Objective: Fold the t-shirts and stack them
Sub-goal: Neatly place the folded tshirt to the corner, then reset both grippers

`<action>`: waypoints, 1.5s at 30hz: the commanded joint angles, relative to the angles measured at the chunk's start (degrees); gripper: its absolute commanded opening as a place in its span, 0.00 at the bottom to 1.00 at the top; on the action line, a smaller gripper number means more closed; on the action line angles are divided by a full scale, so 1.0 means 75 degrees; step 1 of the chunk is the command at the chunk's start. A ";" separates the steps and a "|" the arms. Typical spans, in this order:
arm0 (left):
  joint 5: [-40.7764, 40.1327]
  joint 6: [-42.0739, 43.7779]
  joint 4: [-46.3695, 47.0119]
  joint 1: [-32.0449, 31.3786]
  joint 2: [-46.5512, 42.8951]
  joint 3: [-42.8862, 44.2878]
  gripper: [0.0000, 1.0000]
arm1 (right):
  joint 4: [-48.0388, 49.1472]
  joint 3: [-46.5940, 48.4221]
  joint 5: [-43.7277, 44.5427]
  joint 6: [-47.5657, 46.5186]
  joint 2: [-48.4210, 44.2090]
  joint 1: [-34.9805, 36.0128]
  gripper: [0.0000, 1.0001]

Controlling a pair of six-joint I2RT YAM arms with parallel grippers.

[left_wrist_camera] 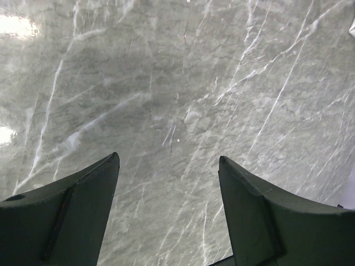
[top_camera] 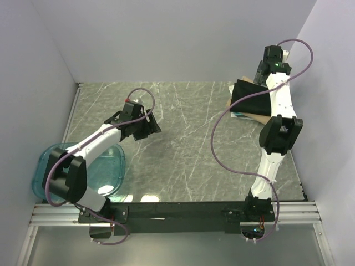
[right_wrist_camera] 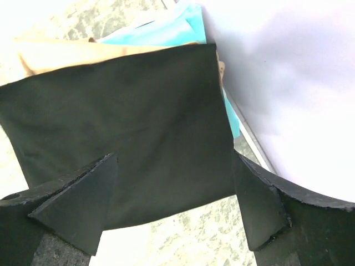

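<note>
as the stack sits: black t-shirt [right_wrist_camera: 127, 111] atop tan t-shirt [right_wrist_camera: 50, 55] and teal t-shirt [right_wrist_camera: 161, 30], far right
right gripper [right_wrist_camera: 175, 157]: spread over it, empty
left gripper [left_wrist_camera: 168, 157]: spread too
risk: finger snags cloth on lifting (fold opens)

A folded black shirt [right_wrist_camera: 127, 127] lies atop a tan shirt [right_wrist_camera: 58, 55] and teal shirt [right_wrist_camera: 161, 30], both peeking out at 12 o'clock; fingers [right_wrist_camera: 77, 205] stand parted at 6 o'clock above the worktop [right_wrist_camera: 205, 235].

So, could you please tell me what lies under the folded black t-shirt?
A tan t-shirt and, below it, a teal t-shirt peek out; the black t-shirt hides the rest.
</note>
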 commanded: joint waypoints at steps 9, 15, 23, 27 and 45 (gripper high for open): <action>-0.0615 0.0085 0.0004 -0.0088 -0.1027 -0.0009 0.79 | 0.0992 -0.1850 0.0274 0.0263 -0.2366 -0.0030 0.92; -0.0814 0.0014 -0.0148 -0.0112 -0.1543 -0.0044 0.80 | 0.1567 -0.3385 -0.0499 0.0204 -0.3947 0.0029 0.93; -0.1739 -0.0056 -0.0230 -0.0135 -0.2539 -0.0267 0.80 | 0.2152 -0.6077 -0.1482 0.0496 -0.6187 0.0847 0.93; -0.2138 -0.0044 -0.0196 -0.0135 -0.3019 -0.0489 0.80 | 0.2889 -0.7719 -0.1962 0.0825 -0.7498 0.1913 0.92; -0.3064 -0.0419 -0.0277 -0.0182 -0.4520 -0.1158 0.80 | 0.4157 -1.0489 -0.2492 0.2255 -0.8686 0.4002 0.91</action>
